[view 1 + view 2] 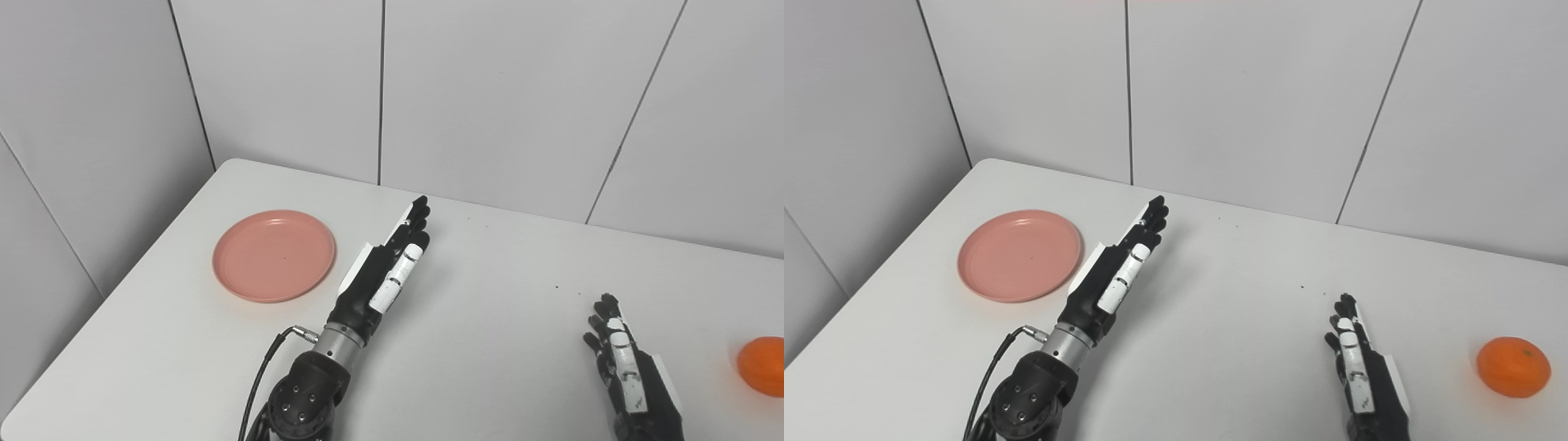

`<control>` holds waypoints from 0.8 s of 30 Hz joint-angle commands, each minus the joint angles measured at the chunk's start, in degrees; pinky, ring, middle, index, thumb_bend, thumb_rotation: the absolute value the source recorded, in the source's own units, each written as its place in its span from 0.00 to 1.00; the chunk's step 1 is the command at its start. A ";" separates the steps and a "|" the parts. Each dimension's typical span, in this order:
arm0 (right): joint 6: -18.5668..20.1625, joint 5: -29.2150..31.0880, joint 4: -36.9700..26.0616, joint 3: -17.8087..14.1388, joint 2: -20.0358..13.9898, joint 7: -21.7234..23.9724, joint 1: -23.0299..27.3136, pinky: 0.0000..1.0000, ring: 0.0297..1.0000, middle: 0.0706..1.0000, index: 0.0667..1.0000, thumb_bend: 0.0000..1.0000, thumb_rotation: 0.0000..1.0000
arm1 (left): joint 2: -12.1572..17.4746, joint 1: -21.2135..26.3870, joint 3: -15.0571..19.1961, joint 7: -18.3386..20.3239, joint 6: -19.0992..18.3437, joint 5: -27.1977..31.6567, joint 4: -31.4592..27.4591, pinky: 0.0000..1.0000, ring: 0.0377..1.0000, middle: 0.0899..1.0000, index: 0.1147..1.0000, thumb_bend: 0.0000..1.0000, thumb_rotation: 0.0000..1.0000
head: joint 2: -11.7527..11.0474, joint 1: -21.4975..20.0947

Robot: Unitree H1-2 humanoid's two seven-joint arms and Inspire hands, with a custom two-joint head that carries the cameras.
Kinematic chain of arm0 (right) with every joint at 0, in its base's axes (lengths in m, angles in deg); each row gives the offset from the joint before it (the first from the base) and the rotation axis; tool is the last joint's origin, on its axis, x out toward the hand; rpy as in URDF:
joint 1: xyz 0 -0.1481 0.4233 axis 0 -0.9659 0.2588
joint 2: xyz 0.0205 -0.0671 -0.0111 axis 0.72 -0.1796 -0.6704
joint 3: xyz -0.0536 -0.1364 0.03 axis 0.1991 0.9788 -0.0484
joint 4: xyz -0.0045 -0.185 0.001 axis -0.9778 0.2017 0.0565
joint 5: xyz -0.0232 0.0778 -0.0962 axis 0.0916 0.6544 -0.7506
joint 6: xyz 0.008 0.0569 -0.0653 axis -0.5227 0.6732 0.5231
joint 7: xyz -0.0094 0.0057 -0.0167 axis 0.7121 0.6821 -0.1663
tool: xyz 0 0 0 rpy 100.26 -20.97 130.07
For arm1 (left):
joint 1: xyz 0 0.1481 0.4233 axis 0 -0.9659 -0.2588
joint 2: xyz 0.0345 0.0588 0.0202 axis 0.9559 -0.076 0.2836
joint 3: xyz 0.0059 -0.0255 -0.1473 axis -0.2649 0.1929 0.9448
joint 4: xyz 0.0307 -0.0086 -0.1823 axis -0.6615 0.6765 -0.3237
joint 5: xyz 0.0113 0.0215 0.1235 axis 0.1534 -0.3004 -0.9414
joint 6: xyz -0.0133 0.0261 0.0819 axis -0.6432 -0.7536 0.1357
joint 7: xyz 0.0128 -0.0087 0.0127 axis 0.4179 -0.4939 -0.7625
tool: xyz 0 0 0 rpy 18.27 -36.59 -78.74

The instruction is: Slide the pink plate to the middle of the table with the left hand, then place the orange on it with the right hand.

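Honestly, my left hand (383, 269) is flat and empty just right of the pink plate (274, 255), so a sloppy push could shove it off the left edge.

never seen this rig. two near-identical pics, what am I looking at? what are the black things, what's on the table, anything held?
Both pictures come from two cameras side by side on a humanoid robot's head, looking down at its work, so they show one scene from slightly shifted spots.

The black-and-white things are its two arms, each ending in a robot hand with fingers and a thumb. The left robot hand is stretched out flat, fingers straight, just right of a round shallow pink plate without touching it. The right robot hand rests low near the bottom edge, fingers apart.

On the white table lie only that empty plate, at the left, and a small round orange fruit at the far right. Neither hand holds anything.
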 commanded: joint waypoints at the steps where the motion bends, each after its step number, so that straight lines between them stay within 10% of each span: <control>1: -1.37 0.03 -0.68 -0.07 0.17 -0.11 1.47 1.00 1.00 1.00 1.00 0.17 1.00 | 0.66 3.22 1.18 0.38 -1.39 1.77 -3.41 1.00 1.00 1.00 1.00 0.45 1.00 | 0.05 -0.01; 24: 0.02 1.31 -1.09 -0.20 0.63 -0.52 1.31 1.00 1.00 1.00 1.00 0.16 1.00 | 11.50 12.74 15.86 -1.83 -6.94 7.85 -5.39 1.00 0.98 0.98 0.98 0.43 1.00 | -0.67 0.67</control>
